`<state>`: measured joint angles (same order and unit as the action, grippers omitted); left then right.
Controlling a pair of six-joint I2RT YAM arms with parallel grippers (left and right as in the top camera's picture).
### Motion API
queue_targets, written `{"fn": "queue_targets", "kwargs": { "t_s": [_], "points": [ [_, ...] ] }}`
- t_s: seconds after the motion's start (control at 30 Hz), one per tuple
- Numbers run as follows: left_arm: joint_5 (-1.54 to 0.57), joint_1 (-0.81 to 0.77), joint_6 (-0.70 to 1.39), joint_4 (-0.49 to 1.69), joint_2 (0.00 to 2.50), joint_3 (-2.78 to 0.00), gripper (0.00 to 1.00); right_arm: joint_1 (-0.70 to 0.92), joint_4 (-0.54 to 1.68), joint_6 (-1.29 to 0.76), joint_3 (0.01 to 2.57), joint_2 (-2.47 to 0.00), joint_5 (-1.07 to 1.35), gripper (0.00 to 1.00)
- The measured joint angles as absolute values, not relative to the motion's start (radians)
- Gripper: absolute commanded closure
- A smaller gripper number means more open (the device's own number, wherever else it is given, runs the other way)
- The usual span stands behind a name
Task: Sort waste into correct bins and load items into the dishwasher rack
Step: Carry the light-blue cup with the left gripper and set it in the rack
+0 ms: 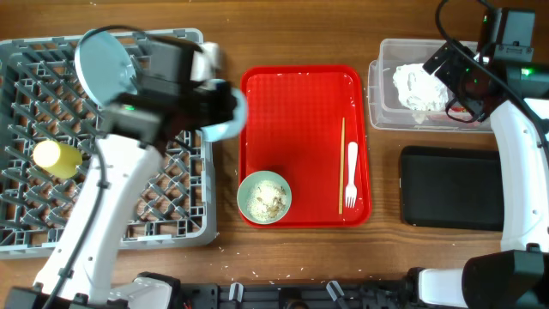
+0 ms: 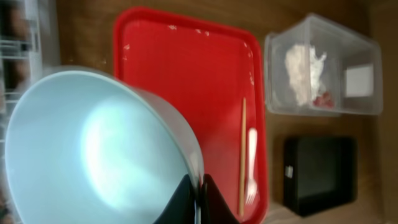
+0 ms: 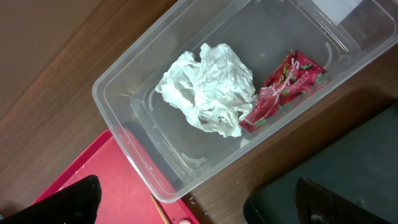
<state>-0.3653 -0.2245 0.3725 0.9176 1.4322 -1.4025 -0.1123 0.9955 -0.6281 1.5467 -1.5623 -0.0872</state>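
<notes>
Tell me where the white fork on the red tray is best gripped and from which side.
Probably mid-handle on the fork, from straight above: it lies flat on the red tray, so only its narrow width can be pinched. Mind the wooden stick parallel beside it.

Brown wood-grain table (image 1: 300,249)

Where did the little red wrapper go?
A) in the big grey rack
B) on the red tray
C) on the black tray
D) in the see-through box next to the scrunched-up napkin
D: the right wrist view shows the red wrapper lying inside the clear tub, right beside the crumpled white napkin.
</notes>
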Motion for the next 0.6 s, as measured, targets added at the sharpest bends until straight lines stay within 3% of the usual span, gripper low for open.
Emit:
{"fn": "queue_targets", "kwargs": {
  "t_s": [0.17,0.3,0.43,0.6],
  "points": [
    [-0.744,0.297,0.267,1.116,1.447,-1.402,0.96,-0.112,0.995,-0.628,1.547,-1.562,-0.087,0.0],
    [-0.964,0.599,0.107,1.166,1.462,-1.334,0.96,-0.112,0.995,-0.628,1.547,-1.562,-0.087,0.0],
    [-1.201,0.734,0.038,1.042,1.512,-1.176,0.96,-0.112,0.995,-0.628,1.547,-1.562,-0.087,0.0],
    [-1.364,0.765,0.027,1.0,1.679,-1.11,0.96,-0.112,0.995,-0.628,1.547,-1.562,-0.087,0.0]
  ]
}}
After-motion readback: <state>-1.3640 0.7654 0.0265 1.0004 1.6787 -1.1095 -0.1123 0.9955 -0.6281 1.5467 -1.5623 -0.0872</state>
